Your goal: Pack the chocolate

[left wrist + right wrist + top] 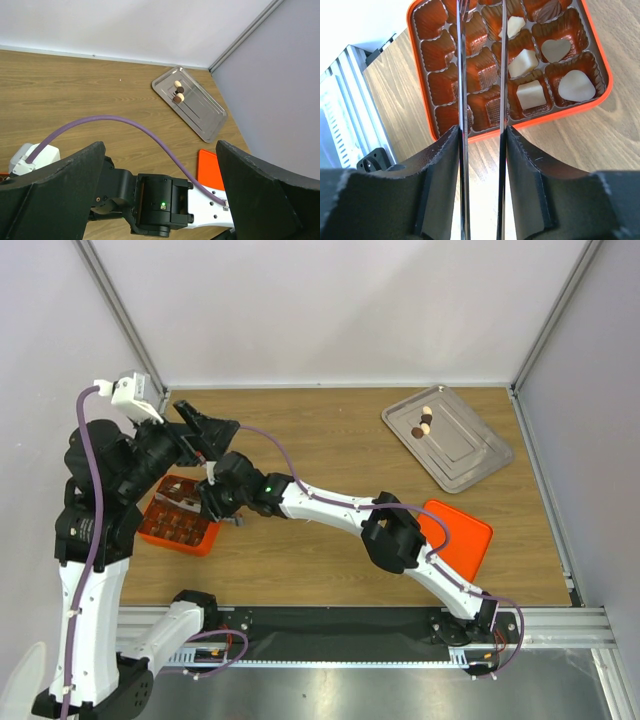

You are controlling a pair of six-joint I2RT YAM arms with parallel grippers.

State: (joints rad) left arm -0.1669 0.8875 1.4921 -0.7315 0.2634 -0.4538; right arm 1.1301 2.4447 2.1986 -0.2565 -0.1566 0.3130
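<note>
Cream-white chocolate (523,61) fills several cells of the orange box (440,85) at the worktop's (330,440) left edge. A few more pieces lie on the metal tray (470,455) near the far right corner. An orange lid (462,532) lies nearer. The right gripper (482,132) clamps thin tongs (462,100) above the box. Its wrist view shows the cells, which the arms partly hide from above. The left gripper (160,145) gapes wide, holding nothing.

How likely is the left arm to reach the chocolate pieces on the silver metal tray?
Probably not: the chocolate pieces lie on the silver metal tray in the far right corner, across from the left arm.
</note>
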